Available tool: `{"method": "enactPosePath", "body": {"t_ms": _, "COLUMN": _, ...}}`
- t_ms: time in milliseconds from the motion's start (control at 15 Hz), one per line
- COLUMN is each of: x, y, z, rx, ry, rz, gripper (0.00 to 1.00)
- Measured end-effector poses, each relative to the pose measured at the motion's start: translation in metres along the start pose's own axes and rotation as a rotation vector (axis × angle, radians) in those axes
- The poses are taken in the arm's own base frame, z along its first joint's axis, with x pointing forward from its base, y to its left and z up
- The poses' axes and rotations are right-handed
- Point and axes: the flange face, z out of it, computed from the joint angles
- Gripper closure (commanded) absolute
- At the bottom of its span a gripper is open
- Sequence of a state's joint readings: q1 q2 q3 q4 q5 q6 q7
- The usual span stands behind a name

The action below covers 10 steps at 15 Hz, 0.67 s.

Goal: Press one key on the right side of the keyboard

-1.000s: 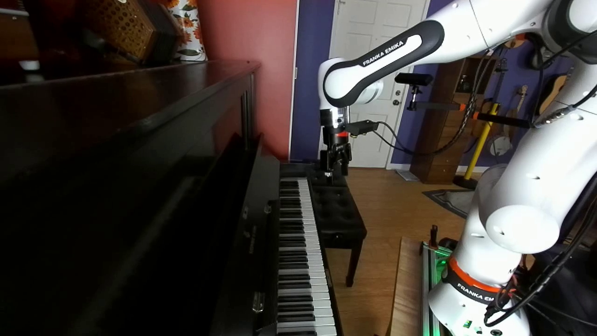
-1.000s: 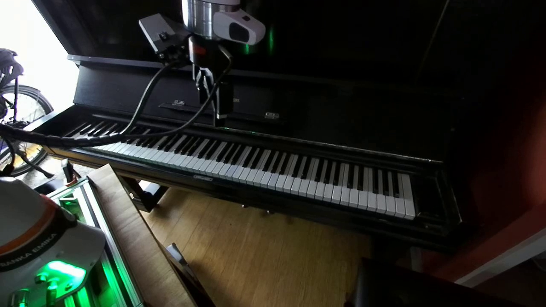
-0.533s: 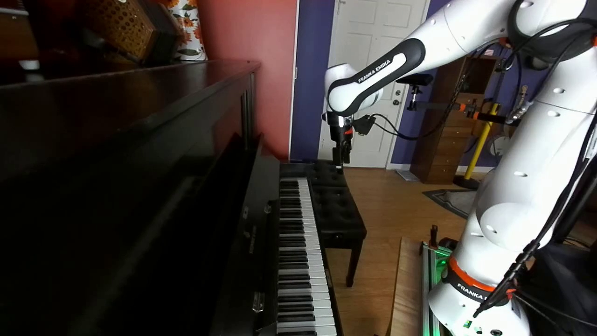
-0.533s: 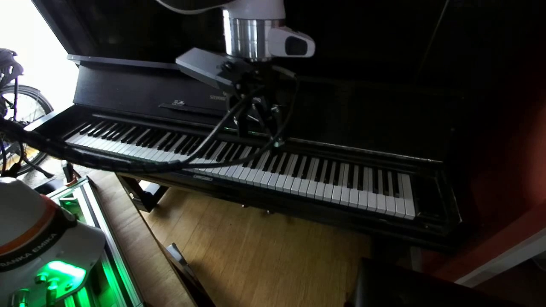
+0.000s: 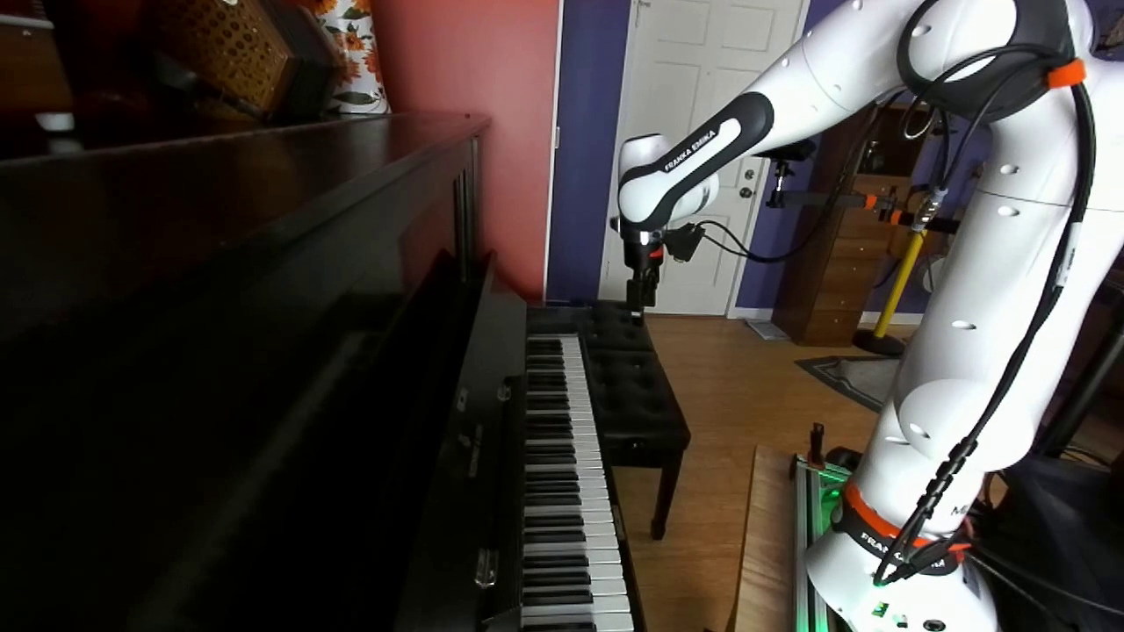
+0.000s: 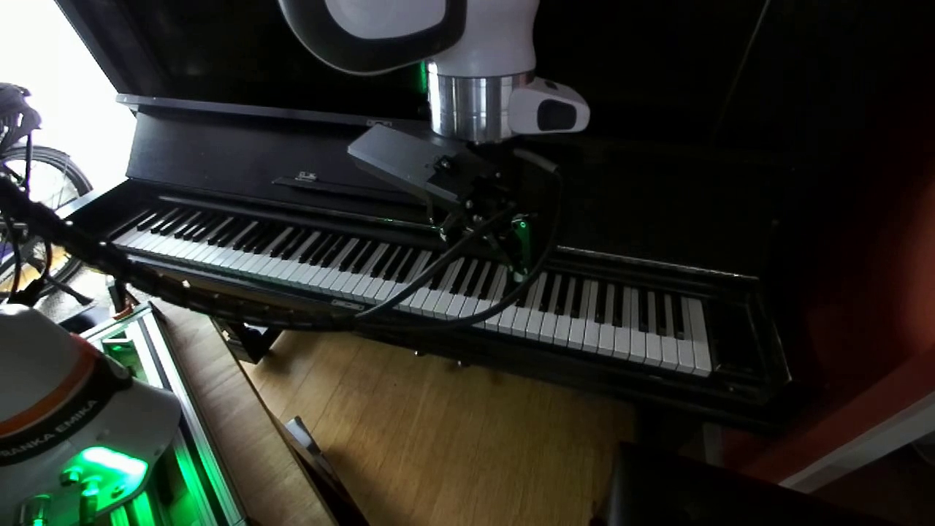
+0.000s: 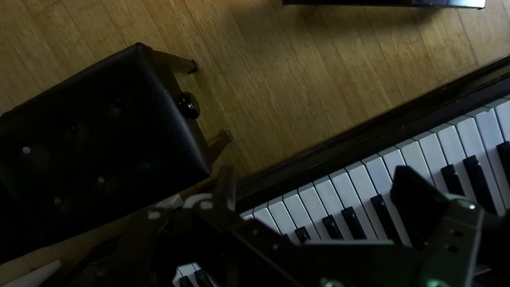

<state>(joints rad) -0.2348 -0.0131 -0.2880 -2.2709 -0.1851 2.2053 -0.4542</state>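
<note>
Plainly, the press had yet to be made. The keyboard [image 6: 444, 302], a long row of white and black keys [image 7: 359, 177], ran along the front of a dark upright piano [image 6: 643, 183], its right end toward the red wall [image 5: 514, 175]. In the wrist view the Robotiq tool [image 7: 314, 171] had its two fingers [image 7: 412, 199] spread well apart, with nothing held between them. It pointed down and appeared raised above the keys, and no contact showed in any view; its exact height was hard to judge. In an exterior view a fingertip [image 6: 520, 275] lined up with keys somewhat right of the middle, well short of the last ones, so the approach looked largely done. No key seemed sunk below its neighbours, though the tool hid some of them. The Franka arm [image 5: 975, 325] held the tool clear of the black tufted piano bench [image 5: 637, 395]. Left to do, I judged, were settling over one key, perhaps farther right, lowering until it dipped, and lifting off. Bringing the fingers together or leading with a single tip seemed wise, since two landing at once might sound two notes.
</note>
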Motion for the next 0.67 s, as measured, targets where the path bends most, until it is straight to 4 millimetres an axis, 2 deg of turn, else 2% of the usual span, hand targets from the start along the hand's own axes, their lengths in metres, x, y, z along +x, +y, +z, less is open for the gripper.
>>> {"method": "enactPosePath", "body": {"t_ms": 267, "x": 0.001, "y": 0.005, "z": 0.0, "rx": -0.001, "ry": -0.004, "rz": 0.023, "gripper": 0.0}}
{"method": "enactPosePath", "body": {"t_ms": 467, "x": 0.008, "y": 0.035, "z": 0.009, "rx": -0.012, "ry": -0.011, "rz": 0.091, "gripper": 0.0}}
{"method": "enactPosePath", "body": {"t_ms": 667, "x": 0.026, "y": 0.071, "z": 0.027, "rx": -0.034, "ry": 0.021, "rz": 0.108, "gripper": 0.0}}
